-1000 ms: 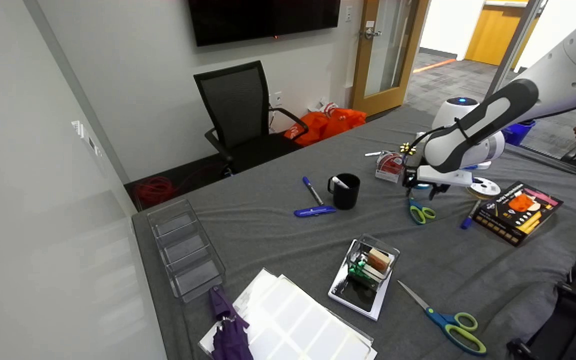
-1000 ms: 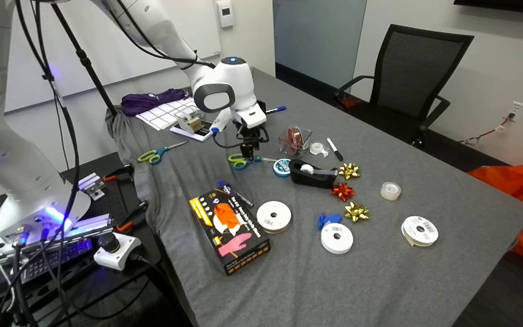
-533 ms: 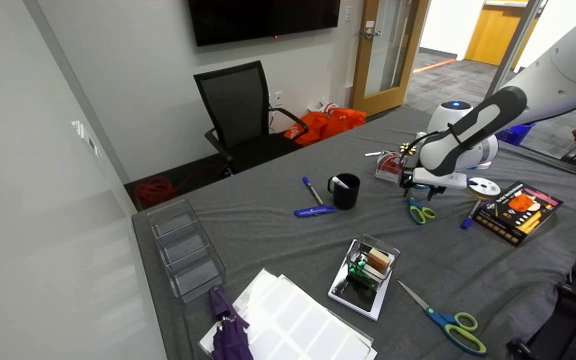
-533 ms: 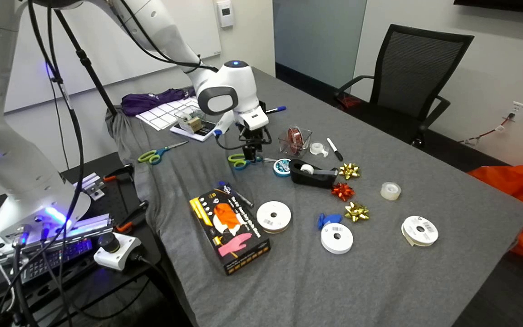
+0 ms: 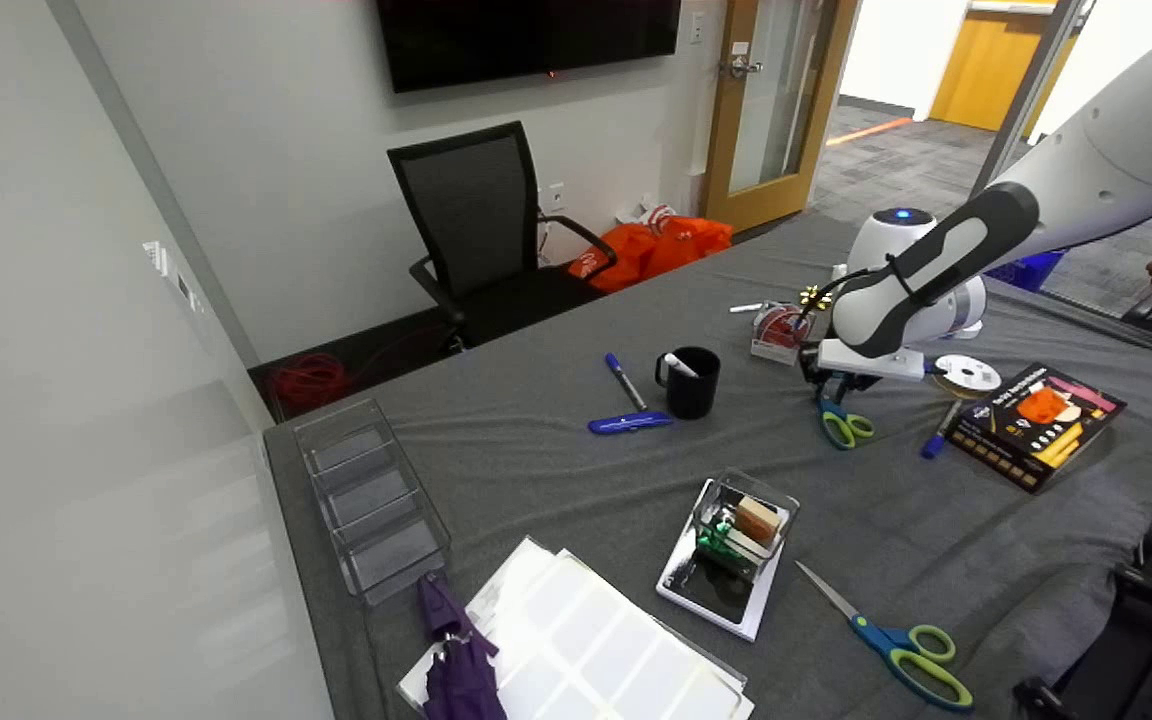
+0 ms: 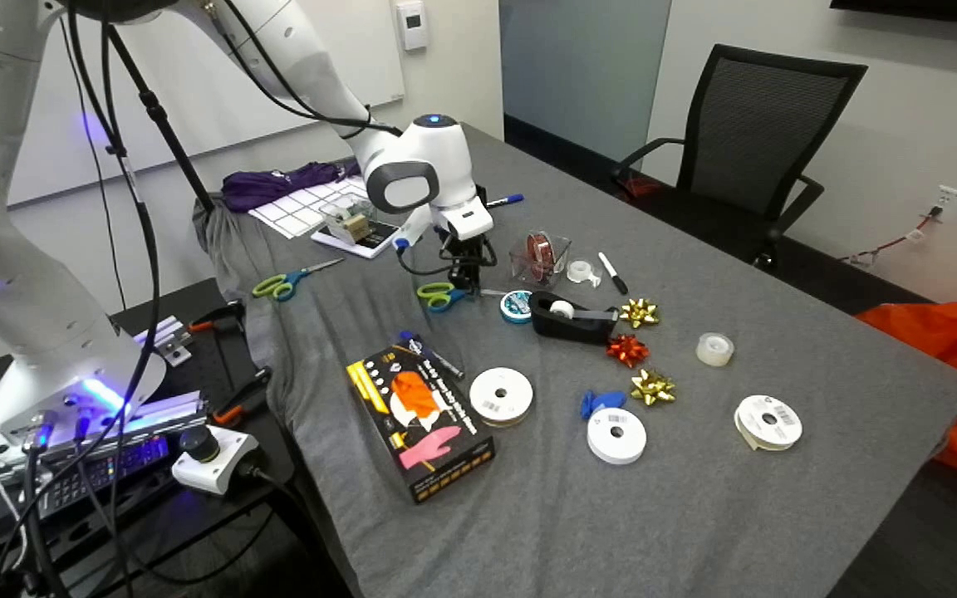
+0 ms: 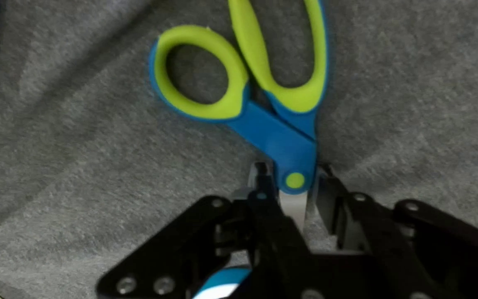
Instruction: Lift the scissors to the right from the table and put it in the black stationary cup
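Observation:
The small scissors (image 7: 293, 151), blue with bright green handle loops, lie flat on the grey tablecloth in the wrist view. My gripper (image 7: 292, 176) is closing around their pivot, one finger on each side, and the metal blade runs back between the fingers. Both exterior views show the handles of these scissors (image 5: 844, 430) sticking out from under the gripper (image 6: 465, 286). The black stationary cup (image 5: 693, 385), with a side handle and a white marker in it, stands upright left of the gripper in an exterior view.
Close to the blades sit a teal-and-white round spool (image 6: 517, 306) and a black tape dispenser (image 6: 574, 320). A clear holder with red ribbon (image 6: 540, 256) stands behind. Larger scissors (image 5: 896, 640), a glove box (image 5: 1036, 425) and a blue cutter (image 5: 629, 423) lie around.
My fingers are coming together around the scissors' pivot. The wrist has dropped slightly and shifted a little, leftward in an exterior view. The scissors have barely moved.

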